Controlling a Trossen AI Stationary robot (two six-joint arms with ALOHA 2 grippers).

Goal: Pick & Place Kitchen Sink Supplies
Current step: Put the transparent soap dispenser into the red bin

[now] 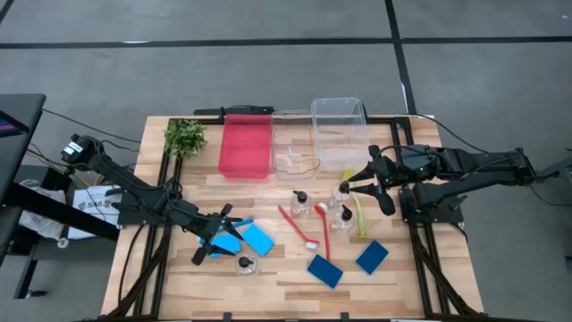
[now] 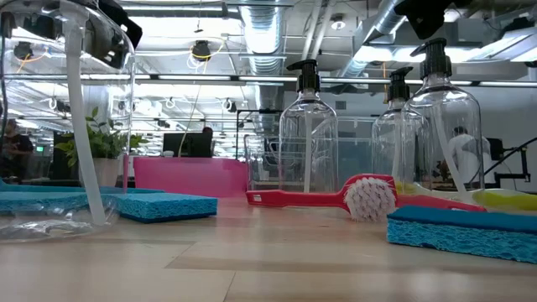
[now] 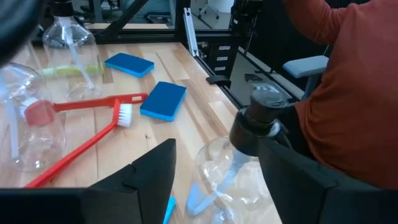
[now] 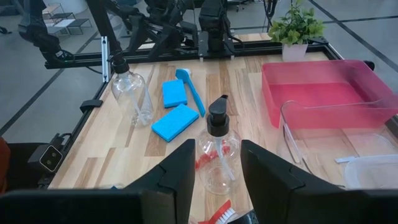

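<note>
Along the back edge of the table (image 1: 295,295), the pink bin (image 1: 246,146) and two clear bins (image 1: 340,132) stood side by side. The plant (image 1: 185,137) sat at the back left corner. The wood by the front edge and the front left corner was bare, so there was open room there.

The left gripper (image 1: 217,234) was low near the left edge. Its fingers (image 3: 155,174) were spread, with one clear pump bottle (image 3: 239,168) between them. I could not tell if they touched it. That bottle stood upright near the front edge, black top up. Two light blue sponges (image 1: 258,239) lay flat just beside it.

The right gripper (image 1: 350,185) was near the right edge, over a group of upright bottles (image 1: 342,217). Its fingers (image 4: 180,171) stood apart.

In the middle of the table, two red brushes (image 1: 298,226) lay flat. One was slanted and the other ran from back to front. The yellow-green brush (image 1: 360,215) also ran from back to front, near the right gripper. Two dark blue sponges (image 1: 325,270) lay flat toward the front right corner.
</note>
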